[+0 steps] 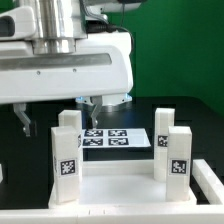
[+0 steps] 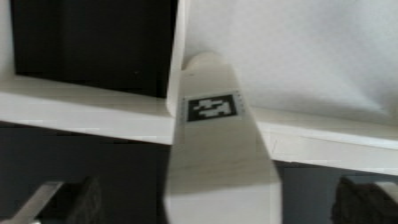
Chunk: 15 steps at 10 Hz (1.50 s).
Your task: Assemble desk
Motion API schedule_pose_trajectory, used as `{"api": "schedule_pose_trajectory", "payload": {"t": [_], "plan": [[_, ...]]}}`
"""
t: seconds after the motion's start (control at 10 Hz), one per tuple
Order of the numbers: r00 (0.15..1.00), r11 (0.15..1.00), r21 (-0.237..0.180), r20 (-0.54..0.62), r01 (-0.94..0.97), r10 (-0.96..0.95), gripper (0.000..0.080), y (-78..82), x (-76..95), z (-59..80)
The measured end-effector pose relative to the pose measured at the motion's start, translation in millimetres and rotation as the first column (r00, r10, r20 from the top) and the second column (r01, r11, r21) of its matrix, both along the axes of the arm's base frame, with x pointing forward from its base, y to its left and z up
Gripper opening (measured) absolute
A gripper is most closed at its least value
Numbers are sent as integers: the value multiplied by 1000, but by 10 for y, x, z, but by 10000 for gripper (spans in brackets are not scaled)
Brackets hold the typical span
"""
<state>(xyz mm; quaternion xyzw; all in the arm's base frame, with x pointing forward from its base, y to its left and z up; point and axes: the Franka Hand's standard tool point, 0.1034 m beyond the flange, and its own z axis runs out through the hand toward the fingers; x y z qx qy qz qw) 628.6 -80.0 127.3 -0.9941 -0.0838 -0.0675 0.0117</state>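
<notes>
**On the black table, the desk stands half built under the arm**

On the black table [image 1: 20, 150] the white tabletop [image 1: 120, 185] lies near the front, and white legs stand on it: two at the exterior view's left [image 1: 66, 155] and two at the exterior view's right [image 1: 172, 145], each bearing a black-and-white tag. Behind them, flat on the table, lies the marker board [image 1: 115, 138]. Above the left legs hangs the gripper [image 1: 93, 108], its jaws spread wide with a leg between them. In the wrist view a tagged leg [image 2: 214, 130] rises up the middle against a white rimmed edge of the tabletop [image 2: 89, 105], and the two dark fingertips [image 2: 45, 200] stand well apart on either side of it, not touching it.
</notes>
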Motion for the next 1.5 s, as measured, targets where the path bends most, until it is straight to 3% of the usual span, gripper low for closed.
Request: {"api": "schedule_pose_trajectory", "payload": {"t": [0.3,0.4,0.5,0.6,0.7,0.9,1.0,1.2,1.4,1.5], "plan": [[999,999,-4,-12,40,-40,649,27,53,-154],[999,999,-3,-12,52,-52,559,15,50,-149],[993,994,5,-15,113,-113,371,15,47,-157],[981,981,14,-20,195,-194,371,16,46,-160],[974,974,17,-21,224,-224,284,13,45,-161],[922,922,36,-31,386,-385,284,12,46,-159],[860,859,51,-29,510,-509,284,7,47,-152],[616,612,74,-83,788,-783,284,134,80,-165],[277,271,59,-144,961,-950,284,258,72,-175],[69,61,52,-173,997,-983,285,278,63,-183]]}}
